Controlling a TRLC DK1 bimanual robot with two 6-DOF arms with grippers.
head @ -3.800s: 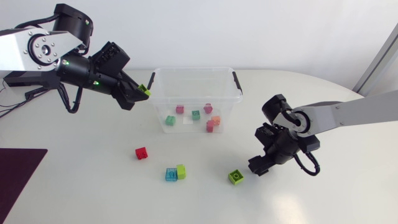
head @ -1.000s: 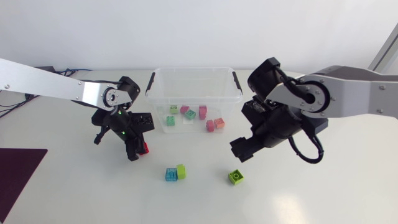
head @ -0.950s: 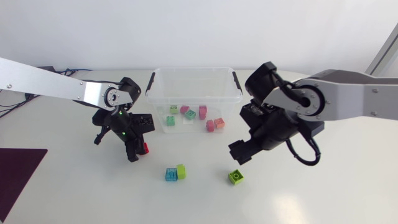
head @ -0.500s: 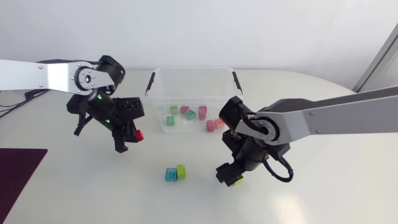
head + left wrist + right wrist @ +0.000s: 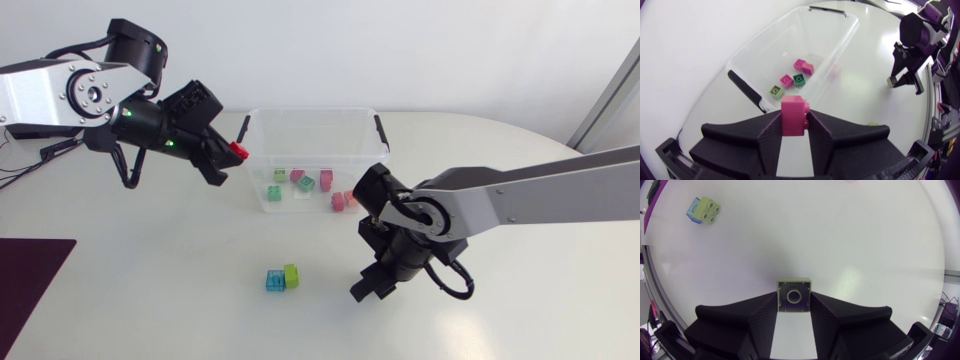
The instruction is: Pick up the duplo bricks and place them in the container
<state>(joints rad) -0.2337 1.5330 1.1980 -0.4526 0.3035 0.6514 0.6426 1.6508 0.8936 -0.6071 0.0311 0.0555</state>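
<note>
The white table (image 5: pixel 150 310) is bare all round the right gripper (image 5: pixel 363 291), which is down near its surface and well away from any edge. The clear open-topped container (image 5: pixel 310 112) stands just ahead of and below the raised left gripper (image 5: pixel 228 160), with its black-handled end rim nearest the fingertips. Each gripper pinches one brick: the left a red brick (image 5: pixel 793 116), the right a lime brick (image 5: pixel 794 295). Two others, a blue brick (image 5: pixel 274 281) and a yellow-green brick (image 5: pixel 291 275), touch each other to the left of the right gripper. Some seven small bricks lie inside the container.
</note>
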